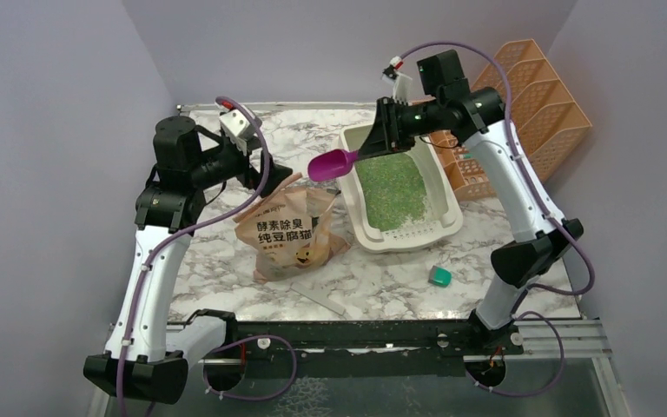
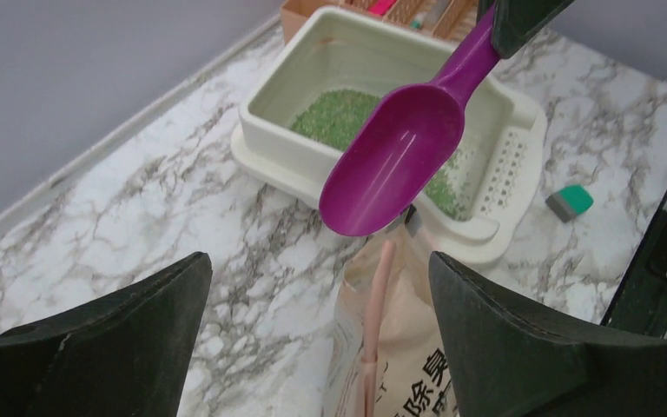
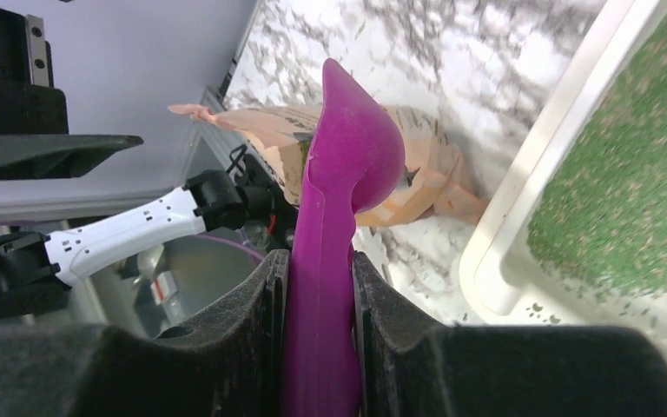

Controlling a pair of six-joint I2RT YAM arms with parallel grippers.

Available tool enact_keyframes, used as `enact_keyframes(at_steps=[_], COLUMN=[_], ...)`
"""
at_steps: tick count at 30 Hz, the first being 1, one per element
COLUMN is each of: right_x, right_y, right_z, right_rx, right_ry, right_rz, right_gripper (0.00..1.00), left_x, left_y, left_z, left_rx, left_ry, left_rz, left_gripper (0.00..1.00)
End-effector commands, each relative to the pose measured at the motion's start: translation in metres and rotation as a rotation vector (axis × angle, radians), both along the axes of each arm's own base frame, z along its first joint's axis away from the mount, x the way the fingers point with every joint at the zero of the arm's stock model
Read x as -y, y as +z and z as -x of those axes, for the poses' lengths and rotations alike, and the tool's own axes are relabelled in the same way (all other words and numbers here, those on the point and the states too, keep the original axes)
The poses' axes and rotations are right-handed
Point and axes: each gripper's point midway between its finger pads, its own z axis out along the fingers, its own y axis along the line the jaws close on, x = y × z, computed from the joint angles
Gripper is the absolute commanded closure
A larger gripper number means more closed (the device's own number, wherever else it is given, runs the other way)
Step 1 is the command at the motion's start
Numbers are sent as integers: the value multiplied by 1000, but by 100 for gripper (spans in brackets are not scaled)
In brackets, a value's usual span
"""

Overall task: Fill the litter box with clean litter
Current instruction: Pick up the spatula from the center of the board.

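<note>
Litter box: We see the cream-white litter box (image 1: 404,241) on the marble table (image 1: 217,261), toward 2 o'clock from the table's middle in the top view.
Clean litter: The green clean litter (image 1: 391,189) lies inside the box. It covers the floor from the 12 o'clock end down past the middle. The 6 o'clock end shows bare white plastic with little holes.
Right gripper: We see the right gripper (image 3: 317,261) clamped tight on the handle of the purple scoop (image 1: 332,164), one black finger on each side.
Scoop: The bowl hangs in the air at 10 o'clock from the box, just past its rim, between the box and the bag. We see nothing in the bowl from the left wrist view.
Left gripper: The left gripper (image 1: 271,170) has its two fingers far apart and holds nothing. It hangs above the top of the bag, and the scoop's bowl sits at its 12 o'clock in its own camera.
Bag: The tan paper bag (image 1: 291,233) with dark writing is at 8 o'clock from the box, with its top open.
Green block: A small green block (image 1: 439,276) lies on the table at 5 o'clock from the box, apart from it.
Rack: An orange mesh rack (image 1: 534,95) stands at 2 o'clock from the box, against the wall.
</note>
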Motion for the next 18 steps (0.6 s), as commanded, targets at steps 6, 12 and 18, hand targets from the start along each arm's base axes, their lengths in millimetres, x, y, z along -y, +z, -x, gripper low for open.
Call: enact_keyframes(at_steps=[6,12,18], right_x=[21,16,14], right_y=[60,79,90], right_z=[12,37,49], right_rx=[244,294,327], right_ry=[54,162,216], right_rz=[-98,-197,-254], right_gripper=[99,99,99], left_x=[33,71,98], left_y=[75,73,57], left_z=[-23,-24,-19], left_rx=[135,169,153], left_ry=[-160,-326,-400], left_rz=[156,122,70], left_gripper=[19,18,18])
